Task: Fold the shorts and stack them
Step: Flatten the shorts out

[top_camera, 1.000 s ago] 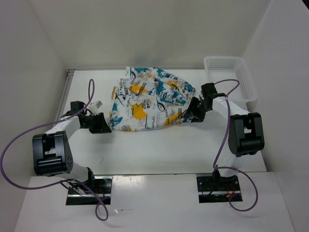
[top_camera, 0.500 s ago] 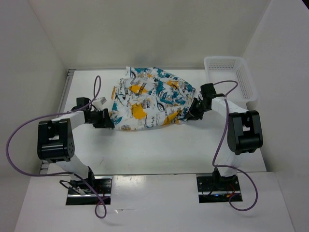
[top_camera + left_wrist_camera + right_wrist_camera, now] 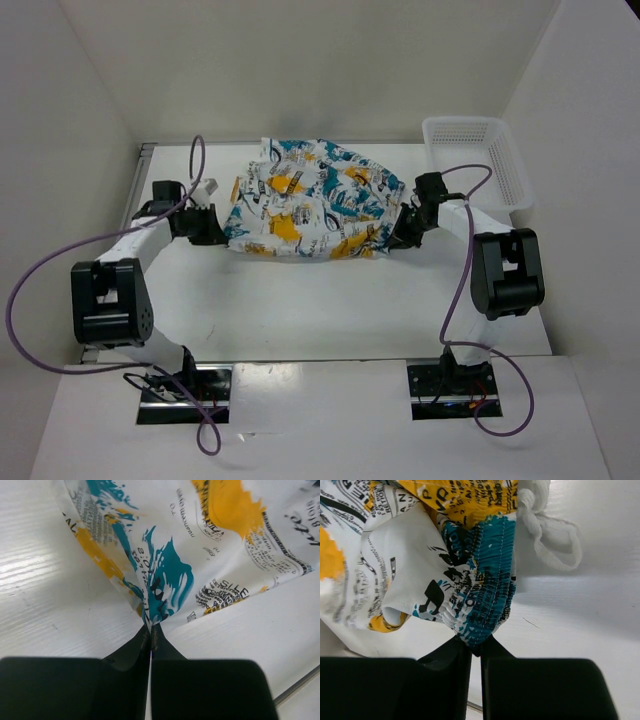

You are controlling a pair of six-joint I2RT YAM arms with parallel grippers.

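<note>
The shorts (image 3: 310,200), white with teal, orange-yellow and black print, lie spread across the back middle of the table. My left gripper (image 3: 213,228) is shut on the shorts' left edge; in the left wrist view the fabric (image 3: 165,575) is pinched between the closed black fingers (image 3: 125,655). My right gripper (image 3: 400,235) is shut on the gathered teal waistband at the right edge, seen in the right wrist view (image 3: 485,605), with a white drawstring loop (image 3: 550,535) lying beside it.
A white plastic mesh basket (image 3: 478,160) stands at the back right corner. White walls enclose the table on three sides. Purple cables loop off both arms (image 3: 30,290).
My left gripper moved up toward the back, holding the shorts' left edge; the near left part of the fabric folded back with it. My right gripper shifted only slightly.
</note>
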